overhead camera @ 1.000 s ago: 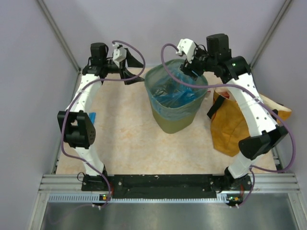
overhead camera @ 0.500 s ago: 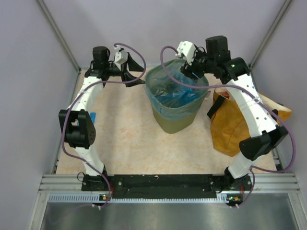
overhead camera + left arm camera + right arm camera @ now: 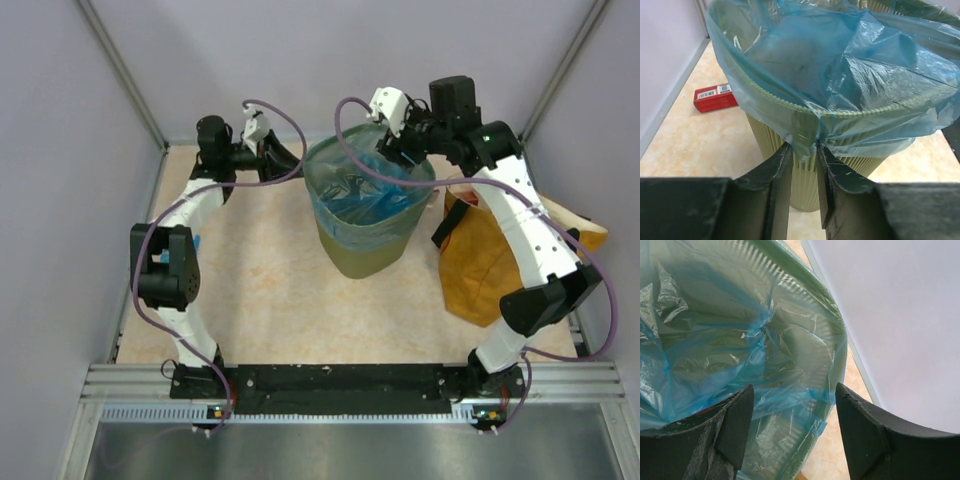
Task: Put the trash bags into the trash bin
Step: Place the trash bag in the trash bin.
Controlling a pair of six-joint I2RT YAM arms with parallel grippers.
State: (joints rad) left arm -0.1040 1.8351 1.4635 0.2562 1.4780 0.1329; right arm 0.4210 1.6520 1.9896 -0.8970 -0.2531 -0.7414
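The pale marbled stone-look table (image 3: 270, 290) lies under both my arms. The olive-green ribbed trash bin with the rounded rim (image 3: 365, 255) stands right in front of my left gripper (image 3: 803, 147) and straight under my right gripper (image 3: 793, 387).

The crinkly light-blue plastic trash bag (image 3: 850, 65) is inside the bin. It is thin and see-through, and its top is folded out over the rim. My left gripper is down at the side of the bin, its two black fingers squeezed together on the bag's hanging edge. My right gripper hangs over the far rim with its fingers wide apart and nothing between them.

The floppy mustard-orange sack with black handles (image 3: 480, 260) sits beside my right arm, away from the bin.

The flat red box (image 3: 715, 97) lies on the table to the right of my left gripper, just right of the bin. It has white labels and a barcode, but I cannot read the words.
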